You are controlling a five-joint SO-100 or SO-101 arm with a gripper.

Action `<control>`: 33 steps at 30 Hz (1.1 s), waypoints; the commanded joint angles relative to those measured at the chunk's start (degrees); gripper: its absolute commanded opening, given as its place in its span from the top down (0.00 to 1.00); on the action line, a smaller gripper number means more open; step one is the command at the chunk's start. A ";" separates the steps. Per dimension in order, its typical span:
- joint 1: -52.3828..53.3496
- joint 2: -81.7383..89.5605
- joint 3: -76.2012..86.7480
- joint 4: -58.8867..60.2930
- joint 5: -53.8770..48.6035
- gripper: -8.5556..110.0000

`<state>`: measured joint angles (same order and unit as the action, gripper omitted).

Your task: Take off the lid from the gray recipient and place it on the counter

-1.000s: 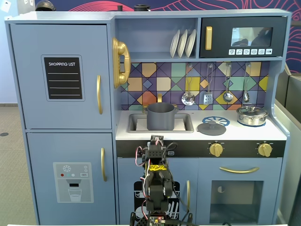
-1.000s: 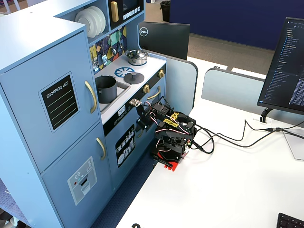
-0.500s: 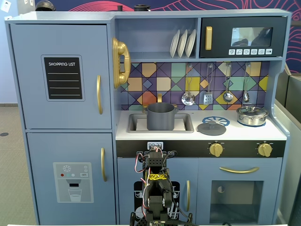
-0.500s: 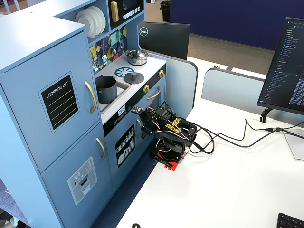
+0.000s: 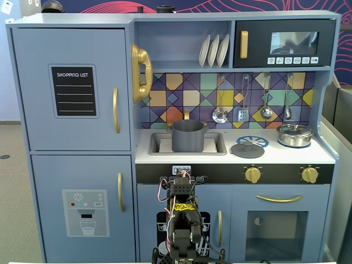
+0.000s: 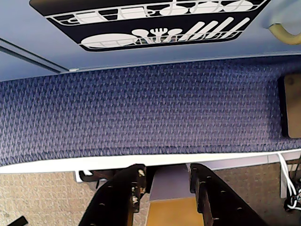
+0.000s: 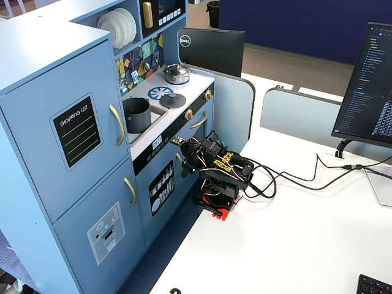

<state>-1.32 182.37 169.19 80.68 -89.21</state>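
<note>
We see the blue toy kitchen (image 5: 77,137) filling a fixed view, its white counter (image 5: 324,157) running from the sink basin (image 5: 159,144) on the left of that view to a blue printed burner ring (image 5: 256,140). In the basin stands the gray recipient (image 5: 188,136), upright and uncovered, its open rim plain in both fixed views (image 7: 136,114). The lid (image 5: 247,149) lies flat on the counter to the right of the basin, knob up, overlapping the front edge of the burner ring; in another fixed view it sits (image 7: 174,100) between the gray recipient and the front edge of the counter, well apart from the pot. A shiny silver pot (image 5: 295,135) with its own lid stands at the far right of the counter.

Below counter level, the arm (image 5: 182,220) is folded down on the white table (image 7: 306,245), in front of the lower cabinet doors. In the wrist view the gripper (image 6: 165,180) enters from the bottom edge, pointing over blue carpet (image 6: 141,113) toward the dishwasher panel (image 6: 150,21). Its two dark fingers (image 6: 123,190) stand somewhat apart with nothing between them; we see only floor in the gap.
</note>
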 commanded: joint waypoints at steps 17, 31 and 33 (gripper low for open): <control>0.26 -0.26 2.81 0.44 -3.16 0.88; -0.18 -0.26 2.81 7.03 1.41 0.86; -0.18 -0.26 2.81 7.03 1.41 0.86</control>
<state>-1.23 182.64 171.12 78.05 -89.65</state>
